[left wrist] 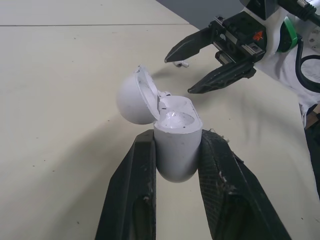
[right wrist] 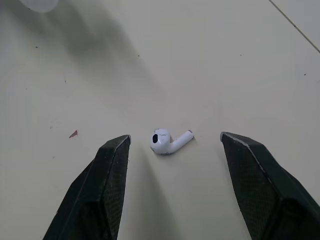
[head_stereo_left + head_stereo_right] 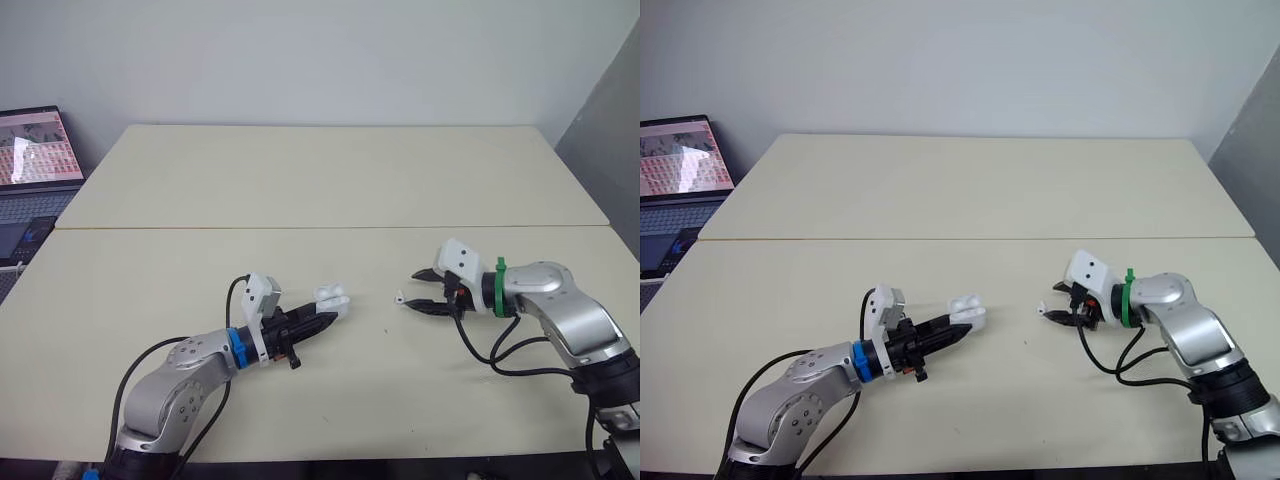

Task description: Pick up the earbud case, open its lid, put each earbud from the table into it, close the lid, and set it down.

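My left gripper (image 3: 328, 315) is shut on the white earbud case (image 1: 176, 145), held just above the table with its lid (image 1: 134, 96) hinged open. I cannot tell whether an earbud sits in the case's glossy white inside. One white earbud (image 2: 169, 141) lies on the table to the right of the case (image 3: 332, 298). My right gripper (image 2: 175, 139) is open, low over the table, with the earbud (image 3: 398, 297) between its spread fingers and touching neither. The left wrist view shows that right gripper (image 1: 180, 75) beyond the case.
An open laptop (image 3: 35, 160) stands off the table's far left corner. A seam (image 3: 300, 228) crosses the cream table behind both arms. Black cables (image 3: 500, 355) loop under my right forearm. The table's right edge (image 3: 600, 200) borders a grey wall.
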Controlling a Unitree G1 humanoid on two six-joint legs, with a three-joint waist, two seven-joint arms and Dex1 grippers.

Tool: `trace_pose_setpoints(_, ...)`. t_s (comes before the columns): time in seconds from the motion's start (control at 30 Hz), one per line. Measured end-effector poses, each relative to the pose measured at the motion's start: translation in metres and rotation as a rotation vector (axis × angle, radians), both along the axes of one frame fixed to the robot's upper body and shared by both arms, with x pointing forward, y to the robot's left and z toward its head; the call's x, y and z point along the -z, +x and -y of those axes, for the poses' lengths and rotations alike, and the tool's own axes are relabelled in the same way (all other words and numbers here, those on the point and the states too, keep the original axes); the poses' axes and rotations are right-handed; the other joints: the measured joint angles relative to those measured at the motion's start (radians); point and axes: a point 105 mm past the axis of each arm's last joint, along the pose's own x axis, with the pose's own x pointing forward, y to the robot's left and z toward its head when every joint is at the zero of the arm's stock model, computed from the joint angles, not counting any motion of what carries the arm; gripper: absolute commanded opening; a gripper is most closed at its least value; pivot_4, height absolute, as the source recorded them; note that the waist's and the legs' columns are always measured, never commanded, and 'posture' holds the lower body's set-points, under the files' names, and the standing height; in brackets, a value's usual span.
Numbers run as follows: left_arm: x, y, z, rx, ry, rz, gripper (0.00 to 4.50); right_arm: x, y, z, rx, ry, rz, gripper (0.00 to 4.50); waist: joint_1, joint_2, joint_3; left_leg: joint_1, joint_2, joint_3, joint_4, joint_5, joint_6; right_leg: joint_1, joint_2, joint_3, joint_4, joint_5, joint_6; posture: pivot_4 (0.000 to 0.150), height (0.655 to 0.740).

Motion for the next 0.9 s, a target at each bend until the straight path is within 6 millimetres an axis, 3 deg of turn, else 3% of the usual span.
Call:
trace_pose_setpoints(0.37,0.001,0.0,-0.001,-0.01,0.002,-0.002,0.79,0.015,0.006,-0.021,-0.071,0.002,-0.022,3.0,0.0,0.0,0.0,0.0,0.0,0.0,0.0,0.0,0.0,0.0,0.0,0.0,0.0,0.0,0.0,0.15,0.74)
trace_pose_setpoints(0.63,0.003,0.0,-0.002,-0.016,0.004,-0.009,0.79,0.025,0.003,-0.018,-0.041,0.005,-0.07,3.0,0.0,0.0,0.0,0.0,0.0,0.0,0.0,0.0,0.0,0.0,0.0,0.0,0.0,0.0,0.0,0.15,0.74)
trace_pose_setpoints(0.9,0.002,0.0,-0.002,-0.014,0.005,-0.006,0.79,0.025,0.006,-0.014,0.004,0.004,-0.063,0.34,0.0,0.0,0.0,0.0,0.0,0.0,0.0,0.0,0.0,0.0,0.0,0.0,0.0,0.0,0.0,0.15,0.74)
